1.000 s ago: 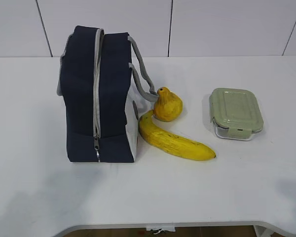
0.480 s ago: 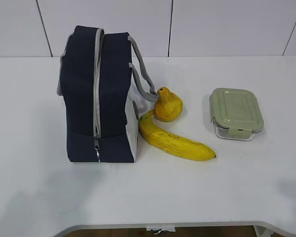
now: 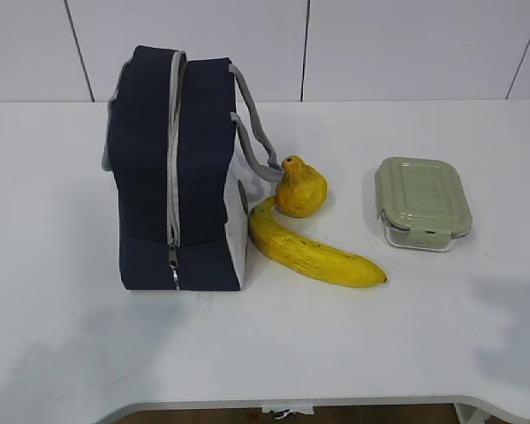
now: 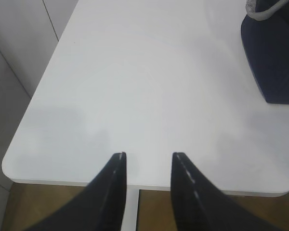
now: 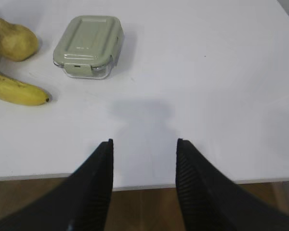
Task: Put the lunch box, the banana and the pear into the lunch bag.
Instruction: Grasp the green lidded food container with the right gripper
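The big white tabotop is not the word; the big white tabletop (image 3: 442, 336) holds everything. The biggest thing on it is the navy lunch bag (image 3: 172, 177). It stands on the left side, and its grey zipper looks closed all the way along the part I can see. Nothing is in it yet, as far as I can tell.

Next is the long yellow banana (image 3: 309, 252). It lies just beside the bag, with one end near the white panel. The green-lidded lunch box (image 3: 422, 201) sits well apart to the right. The little pear (image 3: 299, 187) rests touching the top end of the banana, close to the bag's grey handle.

My left end effector (image 4: 148, 161) hangs over the bare near edge, left of the bag. It is partly open and holds nothing. My right end effector (image 5: 144, 147) hangs over the near edge, in front of the lunch box. It is open about halfway and is empty too.

I think I am at the very start. The bag needs to be opened first, so I must find the zipper pull low on its front.
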